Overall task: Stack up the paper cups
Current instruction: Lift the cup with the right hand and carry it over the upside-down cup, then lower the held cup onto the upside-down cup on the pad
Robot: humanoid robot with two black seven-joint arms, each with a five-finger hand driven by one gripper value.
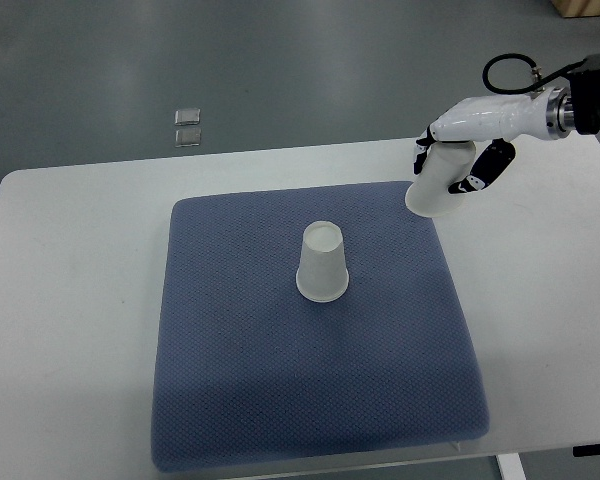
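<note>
The right hand [458, 160] has its fingers [480, 170] wrapped round a tilted paper cup [438, 182], mouth-down to slip over the upturned cup [322, 263] on the blue mat [230, 380].

Rectangular white counter [70, 300] with rounded far corners, spanning the view from left to right edge. A square blue-grey textured fabric mat [310, 400], softly cushioned and with rounded corners, lies flat on the middle of the counter; bare white surface shows on its left, right and far sides, and its near edge lies close to the counter's near edge. Beyond the counter, a smooth grey-green floor [310, 70] fills the upper part of the view. On the floor, two small square pale markers [187, 126] lie one just behind the other, near the counter's far left. A tan, wood-coloured object [583, 7] is cut off by the upper right corner.
</note>
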